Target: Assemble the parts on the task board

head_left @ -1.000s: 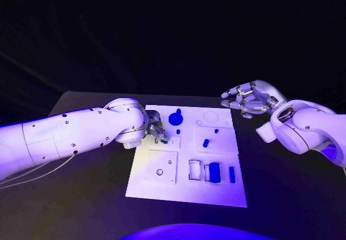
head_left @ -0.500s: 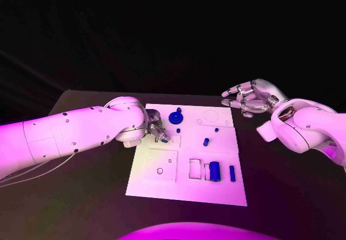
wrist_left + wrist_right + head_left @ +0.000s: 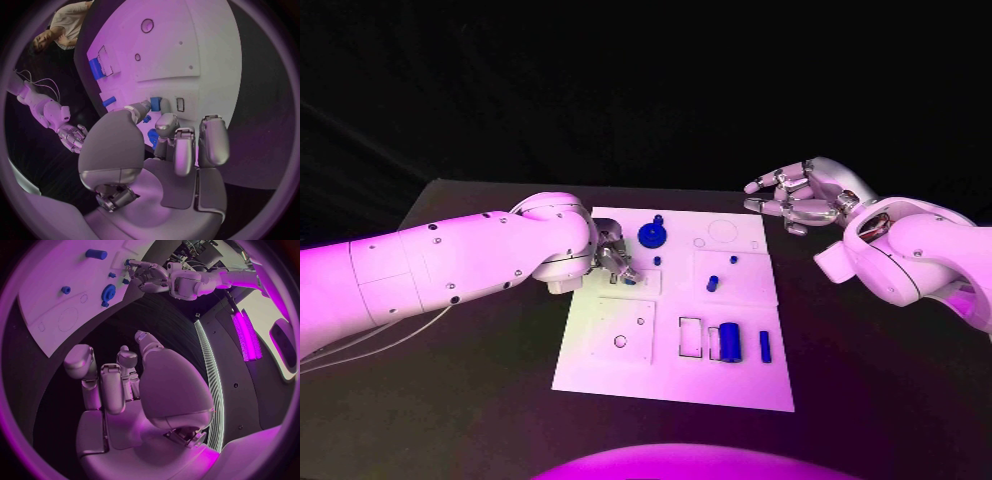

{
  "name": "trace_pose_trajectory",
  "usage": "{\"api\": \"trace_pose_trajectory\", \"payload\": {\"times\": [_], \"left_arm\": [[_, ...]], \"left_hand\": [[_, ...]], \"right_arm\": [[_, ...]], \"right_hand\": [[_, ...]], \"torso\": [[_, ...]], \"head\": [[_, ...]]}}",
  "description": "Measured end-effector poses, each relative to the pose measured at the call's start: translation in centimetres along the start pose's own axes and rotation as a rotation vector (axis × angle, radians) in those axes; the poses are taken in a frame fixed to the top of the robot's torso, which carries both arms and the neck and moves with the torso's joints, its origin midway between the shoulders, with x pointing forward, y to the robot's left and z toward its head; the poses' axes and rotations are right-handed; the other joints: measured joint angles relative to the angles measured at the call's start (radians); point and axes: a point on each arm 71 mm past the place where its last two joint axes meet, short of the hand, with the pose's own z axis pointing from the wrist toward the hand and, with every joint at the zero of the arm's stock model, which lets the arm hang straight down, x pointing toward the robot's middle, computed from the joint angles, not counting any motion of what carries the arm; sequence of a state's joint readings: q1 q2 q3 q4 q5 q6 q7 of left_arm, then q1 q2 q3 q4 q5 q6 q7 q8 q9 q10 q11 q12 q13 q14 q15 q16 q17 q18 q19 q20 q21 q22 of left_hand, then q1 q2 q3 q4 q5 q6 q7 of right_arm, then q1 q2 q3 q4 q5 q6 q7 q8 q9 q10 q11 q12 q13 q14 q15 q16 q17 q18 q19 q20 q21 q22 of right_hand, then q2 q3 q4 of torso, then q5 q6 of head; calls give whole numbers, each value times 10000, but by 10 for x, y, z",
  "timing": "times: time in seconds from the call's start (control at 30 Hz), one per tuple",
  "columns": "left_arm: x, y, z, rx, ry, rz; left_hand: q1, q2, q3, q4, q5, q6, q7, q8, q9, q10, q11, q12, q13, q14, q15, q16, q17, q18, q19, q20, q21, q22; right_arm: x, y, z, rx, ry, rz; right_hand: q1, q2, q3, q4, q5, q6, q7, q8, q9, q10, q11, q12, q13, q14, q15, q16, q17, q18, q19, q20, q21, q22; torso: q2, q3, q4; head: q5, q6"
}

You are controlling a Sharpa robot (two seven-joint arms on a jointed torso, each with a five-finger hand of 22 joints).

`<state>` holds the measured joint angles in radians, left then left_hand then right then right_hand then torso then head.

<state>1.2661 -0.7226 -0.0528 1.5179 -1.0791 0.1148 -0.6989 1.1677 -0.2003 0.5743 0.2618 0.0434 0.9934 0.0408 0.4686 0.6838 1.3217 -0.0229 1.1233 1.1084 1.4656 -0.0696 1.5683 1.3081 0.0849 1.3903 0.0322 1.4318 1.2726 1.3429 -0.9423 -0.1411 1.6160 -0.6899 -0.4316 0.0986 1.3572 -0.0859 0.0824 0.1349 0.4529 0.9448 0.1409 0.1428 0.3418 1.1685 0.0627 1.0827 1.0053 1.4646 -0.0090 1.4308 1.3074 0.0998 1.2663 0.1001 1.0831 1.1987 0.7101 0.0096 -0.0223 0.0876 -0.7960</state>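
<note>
The white task board (image 3: pixel 733 385) lies mid-table. My left hand (image 3: pixel 610 262) hovers low over its far left part, and thumb and a finger pinch a small blue part (image 3: pixel 155 103) beside a small rectangular slot (image 3: pixel 180 104). That part also shows at the fingertips in the head view (image 3: pixel 629 281). A blue gear (image 3: pixel 652 236) stands just beyond the hand. Small blue pegs (image 3: pixel 711 285) stand mid-board, and a blue block (image 3: pixel 728 343) and a slim blue bar (image 3: pixel 764 346) sit near the front. My right hand (image 3: pixel 798 200) hangs off the board's far right corner, fingers loosely curled and apart, holding nothing.
The black table (image 3: pixel 473 400) surrounds the board. The round recess (image 3: pixel 721 232) at the board's far right and the square plate with a hole (image 3: pixel 620 343) at its near left carry no parts. My left arm (image 3: pixel 444 265) covers the table to the board's left.
</note>
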Motion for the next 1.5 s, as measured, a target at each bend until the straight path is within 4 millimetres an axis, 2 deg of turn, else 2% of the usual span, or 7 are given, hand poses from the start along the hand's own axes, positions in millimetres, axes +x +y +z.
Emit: {"api": "trace_pose_trajectory", "payload": {"times": [0.37,0.63,0.67,0.7,0.77,1.03,1.5], "left_arm": [[0,0,1,-21,-4,1],[0,0,2,-30,11,19],[0,-1,2,-29,17,25],[0,-1,2,-28,22,30],[0,-1,2,-26,33,42],[0,-1,3,-47,79,82],[0,-1,4,-66,148,138]], "left_hand": [[-53,53,-42,41,0,0,0,-1,-8,0,1,0,-1,0,0,0,-1,0,0,0,0,-2],[-258,58,-221,221,0,31,32,0,15,-1,1,42,30,0,0,0,-2,0,37,-37,0,40],[-336,75,-258,257,0,36,36,0,23,-1,1,43,30,0,0,0,-2,0,37,-37,0,40],[-427,108,-310,300,1,37,36,1,30,-1,1,43,44,0,0,0,-2,-107,37,-37,13,40],[-485,97,-433,292,1,37,36,17,31,35,36,43,54,0,0,0,-3,-107,37,-37,37,51],[-987,306,-1115,301,1,37,36,17,55,35,37,43,54,0,0,0,-3,-106,36,-37,37,57],[-1055,314,-1416,307,1,36,36,17,64,35,37,88,74,0,0,0,-5,-102,36,-36,37,70]], "right_arm": [[0,0,0,2,1,-1],[0,0,0,-11,6,1],[0,0,0,-13,7,2],[0,0,0,-15,8,2],[0,0,0,-17,9,2],[0,0,-1,-16,4,1],[-1,-1,-1,-1,-9,-3]], "right_hand": [[0,0,-49,49,0,0,0,0,6,11,11,0,-45,0,0,-32,-1,0,0,0,-57,-24],[-54,-54,-76,76,0,-1,-1,0,16,11,11,0,-72,0,0,-32,-1,0,0,0,-57,-34],[-54,-54,-77,76,0,0,-1,0,16,12,11,0,-79,0,0,-32,-1,0,0,0,-57,-34],[-54,-54,-81,81,0,0,-1,0,16,12,12,0,-79,0,0,-32,0,0,0,0,-57,-34],[-72,-72,-104,104,0,-1,-1,0,16,12,12,0,-80,0,0,-32,-1,0,0,0,-57,-33],[-138,-129,-187,187,0,-1,-1,0,27,12,12,0,-79,0,0,-31,7,0,0,0,-57,-33],[-322,-27,-313,312,-119,-1,-1,0,51,17,17,0,-111,0,0,-31,6,0,0,0,-104,-33]], "torso": [[-2,-7,-3],[1,-12,-4],[1,-13,-2],[1,-13,-1],[2,-14,-1],[4,-15,-1],[3,-15,-1]], "head": [[-7,16],[-16,26],[-16,18],[-17,15],[-16,13],[-19,-1],[-32,-24]]}}
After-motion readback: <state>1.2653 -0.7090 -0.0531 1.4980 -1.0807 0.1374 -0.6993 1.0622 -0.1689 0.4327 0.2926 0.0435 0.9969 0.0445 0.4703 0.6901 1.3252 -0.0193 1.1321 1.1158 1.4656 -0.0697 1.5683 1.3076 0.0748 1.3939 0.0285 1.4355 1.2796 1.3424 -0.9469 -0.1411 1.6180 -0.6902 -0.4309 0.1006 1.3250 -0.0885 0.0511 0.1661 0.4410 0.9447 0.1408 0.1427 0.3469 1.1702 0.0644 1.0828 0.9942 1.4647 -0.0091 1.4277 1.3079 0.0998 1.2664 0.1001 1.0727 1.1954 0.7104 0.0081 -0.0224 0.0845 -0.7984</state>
